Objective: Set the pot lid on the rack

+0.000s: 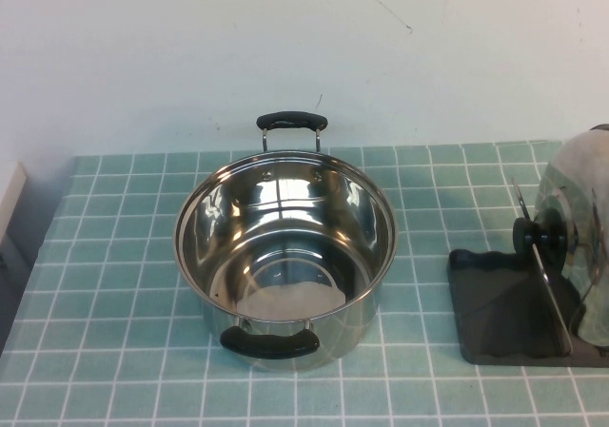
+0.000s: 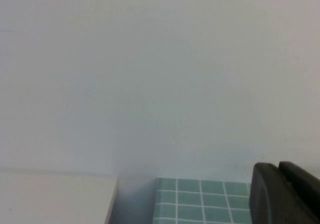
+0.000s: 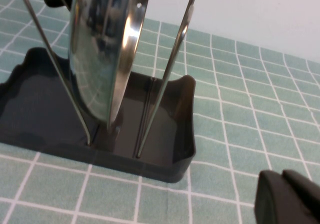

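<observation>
- The surface (image 1: 124, 284) is a green tiled top, and a large steel pot (image 1: 285, 256) sits open and uncovered in the middle of it, well apart from the rack.
- The rack (image 3: 165, 149), a dark tray with upright wire dividers (image 3: 170, 69), stands at the right edge of the surface.
- The lid (image 3: 102, 49) is already standing on edge in the rack between two wires, its rim down in the tray and its black knob (image 1: 540, 235) facing the pot.
- Judging by that, the placing looks done and the step in hand is backing the right arm away; it would be best drawn straight back from the rack, clear of the wires, so the lid is not nudged into tipping or rolling.
- The right claw (image 3: 287, 196) shows only as a dark tip in its own wrist view, low over the tiles just beside the rack's near corner and apart from the lid; it holds nothing visible, but I cannot tell how far it is open.
- The left claw (image 2: 285, 191) is likewise just a dark tip, off past the left edge of the surface and facing the wall, with nothing in it; its opening cannot be told either.
</observation>
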Available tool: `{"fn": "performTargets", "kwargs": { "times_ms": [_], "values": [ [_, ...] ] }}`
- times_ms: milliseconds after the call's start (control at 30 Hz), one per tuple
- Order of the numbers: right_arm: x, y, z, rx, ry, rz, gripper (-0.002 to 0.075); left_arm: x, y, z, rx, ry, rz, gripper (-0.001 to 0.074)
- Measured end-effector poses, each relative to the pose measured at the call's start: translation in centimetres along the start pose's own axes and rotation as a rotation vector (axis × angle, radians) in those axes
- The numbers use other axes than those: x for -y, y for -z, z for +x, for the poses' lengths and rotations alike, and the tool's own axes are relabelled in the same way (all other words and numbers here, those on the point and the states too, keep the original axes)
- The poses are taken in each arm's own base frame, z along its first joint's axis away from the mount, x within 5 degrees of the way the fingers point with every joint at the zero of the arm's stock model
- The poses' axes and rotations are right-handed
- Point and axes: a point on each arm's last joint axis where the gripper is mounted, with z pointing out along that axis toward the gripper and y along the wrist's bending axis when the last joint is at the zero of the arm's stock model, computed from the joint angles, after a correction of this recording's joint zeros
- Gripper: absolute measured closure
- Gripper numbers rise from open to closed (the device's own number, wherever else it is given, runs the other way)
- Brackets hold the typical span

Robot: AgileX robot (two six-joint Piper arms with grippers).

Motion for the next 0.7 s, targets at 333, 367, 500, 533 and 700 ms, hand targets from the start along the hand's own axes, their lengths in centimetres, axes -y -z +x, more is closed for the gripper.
{"fn": "performTargets", "kwargs": {
  "times_ms": [333, 367, 500, 533, 700],
  "values": [
    [0.0, 0.0, 0.0, 0.000, 0.000, 0.000, 0.0727, 1.3, 0.1, -0.2, 0.013, 0.165, 0.140, 0.0737],
    [0.0, 0.0, 0.0, 0.000, 0.000, 0.000, 0.0727, 1.4, 0.1, -0.3, 0.015, 0.166, 0.159, 0.0737],
    [0.0, 0.0, 0.0, 0.000, 0.000, 0.000, 0.0727, 2.1, 0.3, -0.4, 0.022, 0.172, 0.238, 0.0737],
    [0.0, 0.0, 0.0, 0.000, 0.000, 0.000, 0.0727, 2.2, 0.3, -0.4, 0.023, 0.174, 0.253, 0.0737],
    [0.0, 0.0, 0.0, 0.000, 0.000, 0.000, 0.0727, 2.7, 0.4, -0.4, 0.024, 0.199, 0.304, 0.0737]
  ]
}}
